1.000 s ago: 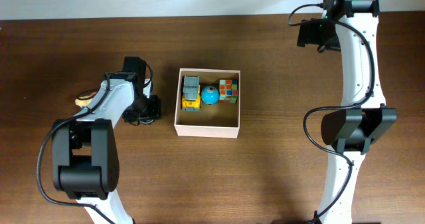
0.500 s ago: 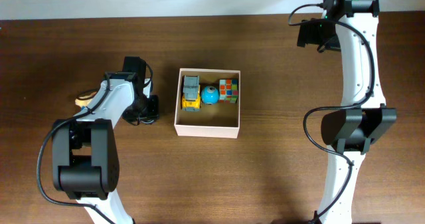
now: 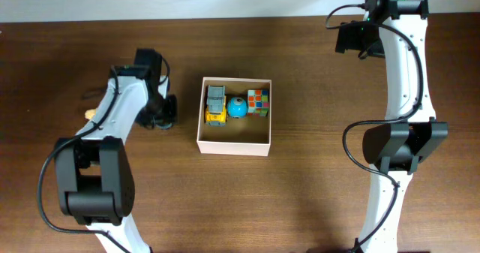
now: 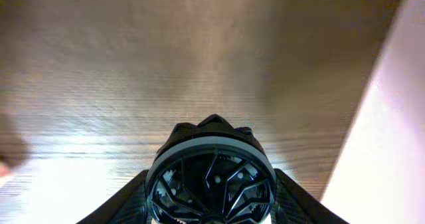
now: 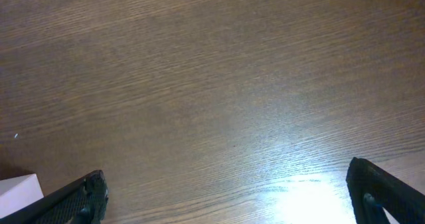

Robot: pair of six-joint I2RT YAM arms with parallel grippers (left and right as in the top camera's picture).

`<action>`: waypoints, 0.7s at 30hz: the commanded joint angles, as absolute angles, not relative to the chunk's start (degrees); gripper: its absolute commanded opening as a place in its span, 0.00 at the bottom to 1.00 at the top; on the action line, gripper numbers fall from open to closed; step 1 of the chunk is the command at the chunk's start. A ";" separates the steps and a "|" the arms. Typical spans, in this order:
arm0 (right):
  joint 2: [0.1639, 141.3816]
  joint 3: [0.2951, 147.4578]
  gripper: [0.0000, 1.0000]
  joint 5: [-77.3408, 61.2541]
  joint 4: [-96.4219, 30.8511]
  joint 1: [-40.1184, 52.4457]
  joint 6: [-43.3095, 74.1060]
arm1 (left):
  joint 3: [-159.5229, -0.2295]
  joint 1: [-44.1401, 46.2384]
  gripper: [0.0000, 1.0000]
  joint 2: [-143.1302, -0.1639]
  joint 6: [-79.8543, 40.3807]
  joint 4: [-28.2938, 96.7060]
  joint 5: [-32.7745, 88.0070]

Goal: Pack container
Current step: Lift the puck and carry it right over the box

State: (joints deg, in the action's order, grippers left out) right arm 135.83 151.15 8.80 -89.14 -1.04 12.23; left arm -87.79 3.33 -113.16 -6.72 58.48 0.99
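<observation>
The container [image 3: 233, 147], a square box with white walls and a tan floor, sits mid-table. Along its far side lie a yellow and grey toy truck [image 3: 215, 105], a blue ball [image 3: 237, 108] and a coloured cube [image 3: 259, 100]. My left gripper [image 3: 163, 112] hangs just left of the box. In the left wrist view its fingers [image 4: 126, 201] press on both sides of a black spoked wheel [image 4: 211, 184]. My right gripper [image 3: 352, 38] stays at the far right, and its jaws [image 5: 229, 201] are wide apart over bare wood.
A small tan object [image 3: 89, 113] peeks out from under the left arm near the table's left side. A white corner [image 5: 16, 187] shows at the lower left of the right wrist view. Both arm bases stand at the near edge.
My left gripper has closed on the black wheel and moved slightly toward the far side of the table. The right arm has not moved.
</observation>
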 commanded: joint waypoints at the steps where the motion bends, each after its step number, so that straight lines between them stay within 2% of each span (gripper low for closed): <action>1: 135.39 150.95 0.99 9.54 -89.14 -1.19 12.95 | -94.35 3.38 0.46 -113.56 -6.85 60.75 0.60; 11: 135.39 150.95 0.99 9.54 -89.14 -1.19 12.95 | -112.12 4.99 0.45 -113.56 -6.85 71.44 0.62; 21: 135.39 150.95 0.99 9.54 -89.14 -1.19 12.95 | -117.64 17.08 0.45 -113.56 -4.21 78.02 0.14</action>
State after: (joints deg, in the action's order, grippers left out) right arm 135.83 151.15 8.80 -89.14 -1.04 12.25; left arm -116.71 13.47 -113.16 -6.07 76.93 0.58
